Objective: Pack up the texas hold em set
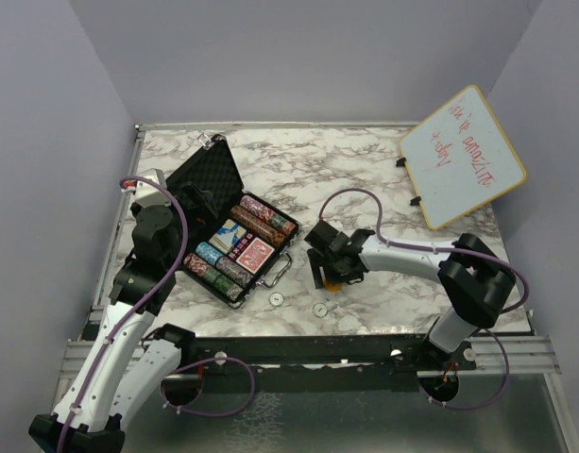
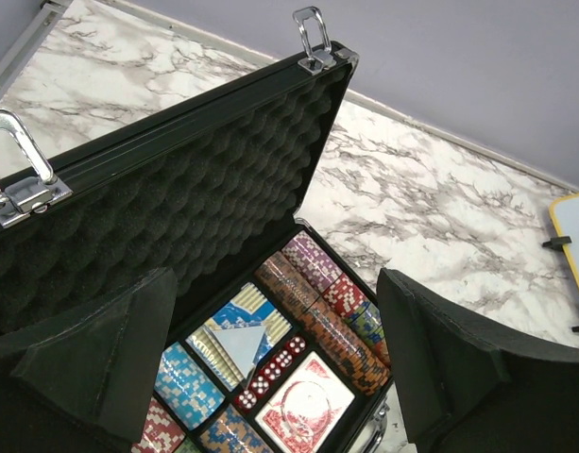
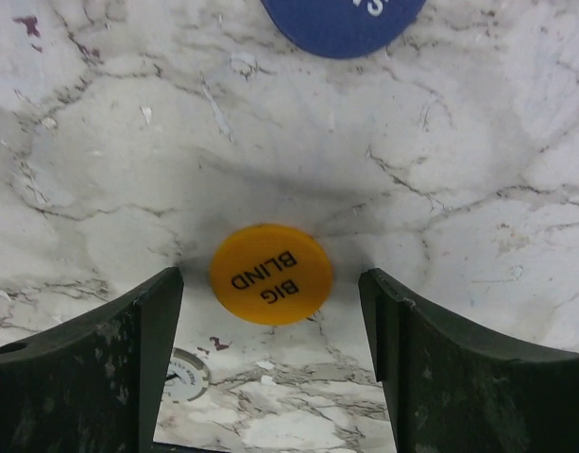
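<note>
The black case (image 1: 206, 175) lies open at the left, its foam lid (image 2: 176, 208) raised. Its tray (image 1: 266, 284) holds striped chip stacks (image 2: 336, 326), a blue deck (image 2: 234, 330), a red deck (image 2: 303, 406) and red dice (image 2: 270, 373). My left gripper (image 1: 200, 203) is open and empty above the tray (image 2: 280, 349). My right gripper (image 1: 329, 274) is open and low over the table. An orange "BIG BLIND" button (image 3: 270, 274) lies flat between its fingertips (image 3: 166, 311), untouched; it also shows in the top view (image 1: 335, 284). A blue button (image 3: 344, 24) lies just beyond it.
Two white round buttons (image 1: 276, 299) (image 1: 319, 309) lie on the marble near the front edge; one shows by my right gripper's left finger (image 3: 180, 376). A wood-framed whiteboard (image 1: 464, 156) leans at the back right. Walls enclose the table.
</note>
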`<state>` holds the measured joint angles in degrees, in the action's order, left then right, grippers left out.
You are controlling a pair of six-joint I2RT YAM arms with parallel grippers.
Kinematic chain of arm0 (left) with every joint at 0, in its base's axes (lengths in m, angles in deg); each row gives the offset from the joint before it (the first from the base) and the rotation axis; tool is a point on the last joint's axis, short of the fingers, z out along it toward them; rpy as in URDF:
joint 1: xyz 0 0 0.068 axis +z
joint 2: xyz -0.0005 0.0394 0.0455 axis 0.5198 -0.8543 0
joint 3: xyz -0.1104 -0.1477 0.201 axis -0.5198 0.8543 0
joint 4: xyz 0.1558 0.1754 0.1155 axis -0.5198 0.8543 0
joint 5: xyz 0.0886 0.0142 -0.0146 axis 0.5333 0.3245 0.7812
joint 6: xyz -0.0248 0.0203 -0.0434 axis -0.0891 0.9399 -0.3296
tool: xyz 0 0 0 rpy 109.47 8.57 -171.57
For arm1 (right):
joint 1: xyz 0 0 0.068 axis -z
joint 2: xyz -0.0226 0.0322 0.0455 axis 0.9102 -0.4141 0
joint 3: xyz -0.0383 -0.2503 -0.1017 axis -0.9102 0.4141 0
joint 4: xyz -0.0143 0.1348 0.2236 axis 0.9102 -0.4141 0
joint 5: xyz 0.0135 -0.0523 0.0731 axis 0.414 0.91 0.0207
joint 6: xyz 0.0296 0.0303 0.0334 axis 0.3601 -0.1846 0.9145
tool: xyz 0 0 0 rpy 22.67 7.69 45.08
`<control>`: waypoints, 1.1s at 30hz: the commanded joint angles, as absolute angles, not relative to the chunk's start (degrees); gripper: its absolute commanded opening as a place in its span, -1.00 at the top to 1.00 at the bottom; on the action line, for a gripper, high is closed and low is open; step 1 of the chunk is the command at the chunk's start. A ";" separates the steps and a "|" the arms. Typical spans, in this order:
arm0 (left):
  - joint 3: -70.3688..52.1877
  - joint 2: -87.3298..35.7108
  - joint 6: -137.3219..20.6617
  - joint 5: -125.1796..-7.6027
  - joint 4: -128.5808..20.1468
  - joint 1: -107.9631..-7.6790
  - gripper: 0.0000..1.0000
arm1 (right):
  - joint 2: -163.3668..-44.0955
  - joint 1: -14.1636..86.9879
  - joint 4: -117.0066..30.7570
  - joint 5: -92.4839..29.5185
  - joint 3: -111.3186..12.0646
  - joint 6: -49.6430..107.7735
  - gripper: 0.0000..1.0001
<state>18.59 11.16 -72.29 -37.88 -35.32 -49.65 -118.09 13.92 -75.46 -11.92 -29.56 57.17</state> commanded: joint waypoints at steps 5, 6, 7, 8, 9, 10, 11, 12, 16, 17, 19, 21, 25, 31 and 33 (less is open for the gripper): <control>19.22 11.10 -71.98 -39.58 -36.40 -49.25 -0.89 | -116.93 13.86 -75.32 -16.76 -24.67 56.46 -0.49; 19.22 11.10 -71.98 -39.58 -36.38 -49.25 -0.89 | -117.54 13.87 -75.24 -16.13 -24.89 56.37 -0.48; 19.28 11.10 -71.98 -39.58 -36.43 -49.25 -0.89 | -118.28 13.86 -75.18 -15.33 -25.19 56.35 -0.46; 19.25 11.09 -71.98 -39.58 -36.39 -49.25 -0.89 | -119.14 13.86 -75.01 -14.65 -25.49 56.28 -0.46; 19.30 11.10 -71.90 -39.58 -36.40 -49.25 -0.89 | -119.96 13.90 -74.78 -14.09 -25.87 56.12 -0.45; 19.31 11.09 -71.89 -39.52 -36.43 -49.25 -0.89 | -120.89 13.91 -74.50 -13.61 -26.35 56.09 -0.45; 19.31 11.09 -71.89 -39.50 -36.41 -49.26 -0.89 | -121.74 13.87 -74.31 -13.28 -26.80 56.01 -0.44; 19.31 11.10 -71.89 -39.50 -36.38 -49.25 -0.89 | -122.63 13.88 -74.21 -12.96 -27.32 56.01 -0.42; 19.29 11.06 -71.80 -39.41 -36.34 -49.25 -0.89 | -125.30 13.93 -74.95 -11.42 -28.70 56.04 -0.27; 19.23 11.10 -71.80 -39.48 -36.30 -49.25 -0.89 | -125.65 13.99 -74.96 -11.33 -28.70 55.84 -0.22; 19.22 11.10 -71.80 -39.50 -36.29 -49.25 -0.89 | -126.12 13.95 -75.06 -11.37 -28.55 55.74 -0.10; 19.27 11.10 -71.80 -39.54 -36.30 -49.25 -0.89 | -126.42 13.98 -75.29 -11.84 -28.52 55.74 -0.01; 19.22 11.19 -71.89 -39.58 -36.29 -49.25 -0.89 | -125.62 13.90 -76.18 -11.55 -28.38 56.17 0.05; 19.22 11.28 -71.89 -39.58 -36.29 -49.26 -0.89 | -124.21 13.92 -77.24 -13.38 -28.19 54.16 -0.26; 19.31 11.32 -71.89 -39.46 -36.29 -49.25 -0.89 | -125.13 13.89 -77.90 -15.58 -27.84 52.04 -0.33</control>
<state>18.59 11.01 -72.25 -38.45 -35.34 -49.65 -120.51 13.75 -75.30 -12.55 -31.79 54.87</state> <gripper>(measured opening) 0.944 0.639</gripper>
